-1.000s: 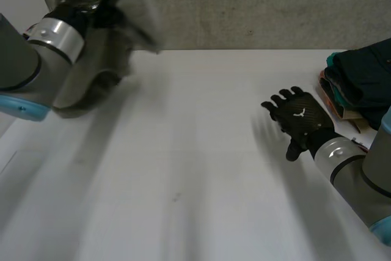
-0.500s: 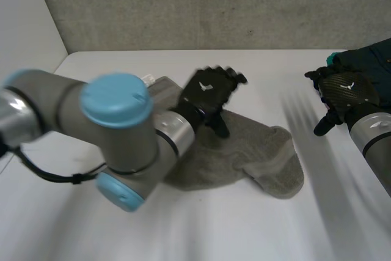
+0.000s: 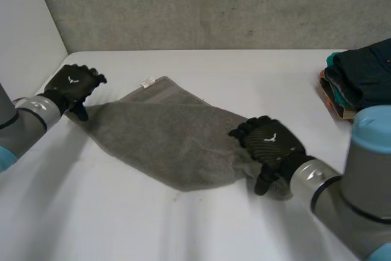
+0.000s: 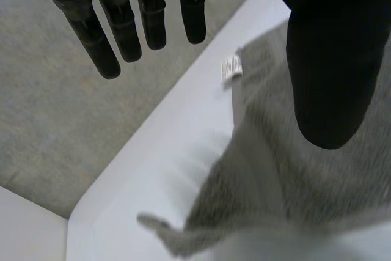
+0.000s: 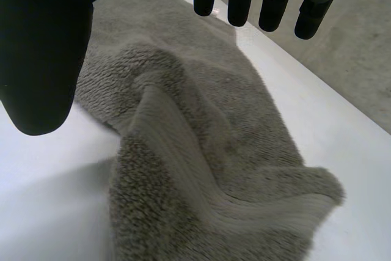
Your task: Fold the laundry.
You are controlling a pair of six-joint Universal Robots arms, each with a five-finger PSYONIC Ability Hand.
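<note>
White table (image 3: 201, 230), with a grey towel (image 3: 165, 136) spread across mid-frame. The left hand (image 3: 72, 87), fingers straight and holding nothing, is at its left corner. The right hand (image 3: 269, 145), equally relaxed, is over its lower-right end. Folded pile (image 3: 360, 74) upper right.

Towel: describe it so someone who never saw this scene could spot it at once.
On the white table, the towel lies diagonally between the left hand at one corner and the right hand at the opposite end. Unlike the dark folded pile at the table's right edge, it is grey, unfolded and fuzzy, with a small white tag.
</note>
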